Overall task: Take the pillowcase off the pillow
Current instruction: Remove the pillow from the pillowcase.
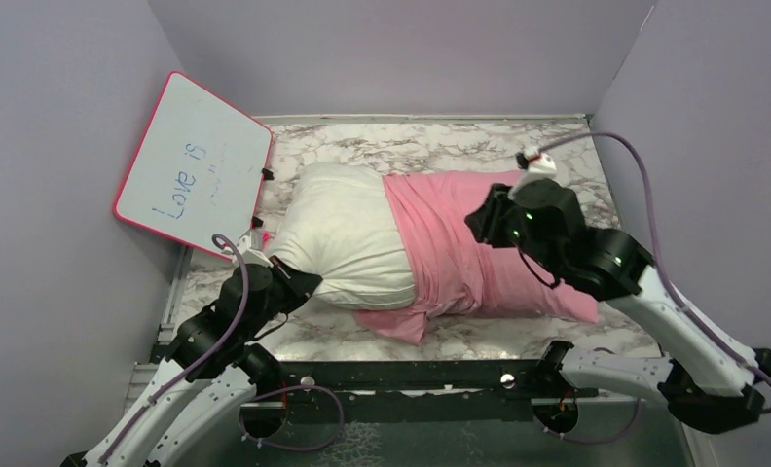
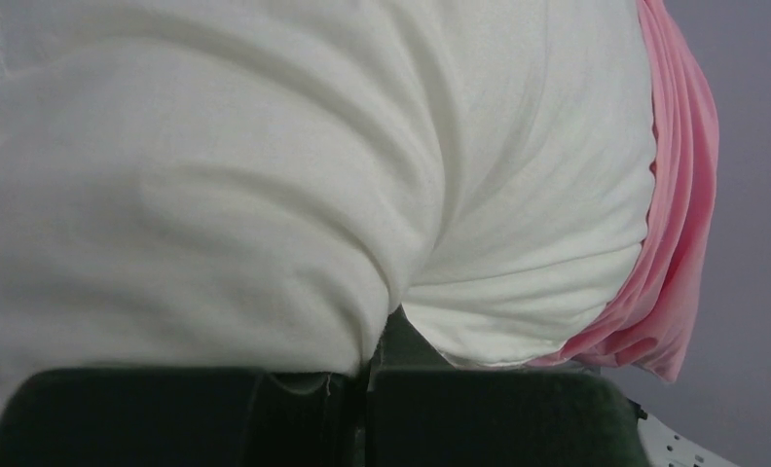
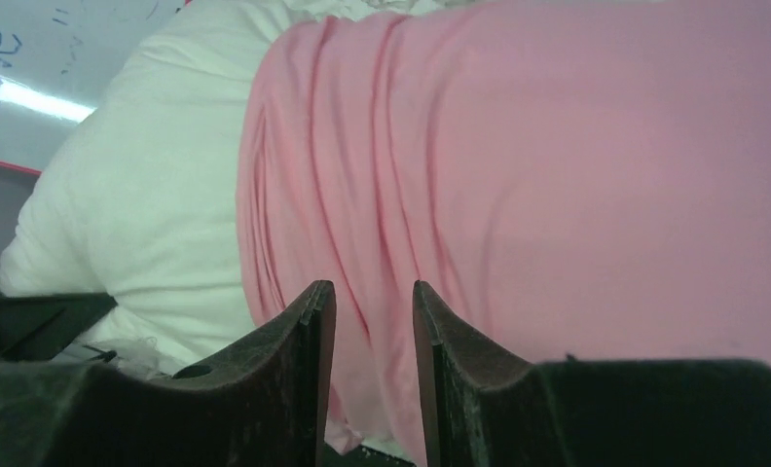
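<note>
The room is a box of plain lavender-grey walls closing in a table with a white and grey marble pattern, seen from above. A whiteboard with a pink frame and blue handwriting leans tilted against the left wall at the table's far left corner. The pillow lies across the middle of the table, its white left half bare and plump. The pillowcase is bunched in folds over the right half, with a loose pink flap spilling onto the marble at the near edge. The right arm reaches in from the near right and hangs its gripper over the pink cloth near the pillow's right end. In the right wrist view its two dark fingers stand a narrow way apart, with pink folds filling the gap behind them; whether they pinch the cloth cannot be told. The left gripper sits at the pillow's near left corner. In the left wrist view its pads are brought together with a small pucker of the white fabric caught between them.
</note>
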`<state>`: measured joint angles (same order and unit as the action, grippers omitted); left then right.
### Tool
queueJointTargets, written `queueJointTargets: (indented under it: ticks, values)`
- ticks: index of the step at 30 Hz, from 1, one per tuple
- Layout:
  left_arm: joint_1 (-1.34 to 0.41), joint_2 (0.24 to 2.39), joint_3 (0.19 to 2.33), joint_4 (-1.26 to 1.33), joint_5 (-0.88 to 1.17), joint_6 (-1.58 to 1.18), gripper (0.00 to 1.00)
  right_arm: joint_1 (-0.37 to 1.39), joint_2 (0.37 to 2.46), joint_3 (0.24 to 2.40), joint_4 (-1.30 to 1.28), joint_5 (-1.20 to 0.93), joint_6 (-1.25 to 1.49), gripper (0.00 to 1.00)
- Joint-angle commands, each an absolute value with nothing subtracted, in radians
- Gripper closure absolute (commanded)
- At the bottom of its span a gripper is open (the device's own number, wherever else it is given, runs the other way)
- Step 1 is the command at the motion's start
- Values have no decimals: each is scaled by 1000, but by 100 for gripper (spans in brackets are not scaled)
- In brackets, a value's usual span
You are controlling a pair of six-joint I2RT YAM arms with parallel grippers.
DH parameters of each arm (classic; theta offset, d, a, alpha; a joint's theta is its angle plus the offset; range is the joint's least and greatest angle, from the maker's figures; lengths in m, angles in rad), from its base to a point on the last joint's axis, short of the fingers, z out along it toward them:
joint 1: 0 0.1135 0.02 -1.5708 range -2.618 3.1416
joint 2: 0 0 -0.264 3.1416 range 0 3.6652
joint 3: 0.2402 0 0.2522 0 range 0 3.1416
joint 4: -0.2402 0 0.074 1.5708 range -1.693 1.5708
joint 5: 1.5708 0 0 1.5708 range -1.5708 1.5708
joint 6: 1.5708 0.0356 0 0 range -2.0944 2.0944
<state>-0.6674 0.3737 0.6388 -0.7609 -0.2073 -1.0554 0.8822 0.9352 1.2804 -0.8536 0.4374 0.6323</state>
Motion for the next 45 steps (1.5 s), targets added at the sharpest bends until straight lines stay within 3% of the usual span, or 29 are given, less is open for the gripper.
queueJointTargets:
  ticks: [1,5,11,15,18,24,32,36,38,42,45]
  values:
    - [-661,356,623,-703,-195,-1072,100,872,1208,1444,-760,406,456,60]
    - [-661,346,598,-707,-161,-1072,100,746,1450,1586,-707,214,386,60]
    - [-661,390,651,-723,-74,-1015,97,681,1650,1638,-787,114,345,63]
    - [-661,481,839,-835,-136,-903,41,682,1579,1342,-689,-129,341,69]
    - [-661,588,1051,-954,-255,-790,18,690,1472,1093,-568,-198,419,70]
    - [-661,887,1284,-953,-218,-540,3,747,1319,699,-293,-292,529,70]
    - [-660,1177,1224,-702,-142,-422,1,795,1183,469,-155,-172,653,73]
    - [-658,1283,1136,-663,-183,-460,6,796,1101,439,-175,-142,657,73]
    - [-660,1299,1082,-657,-161,-482,23,796,1066,458,-213,-133,640,73]
    - [-664,1179,908,-591,-115,-571,78,796,1010,589,-357,-70,580,70]
    - [-664,1051,796,-517,-33,-591,100,795,1011,762,-492,-7,529,64]
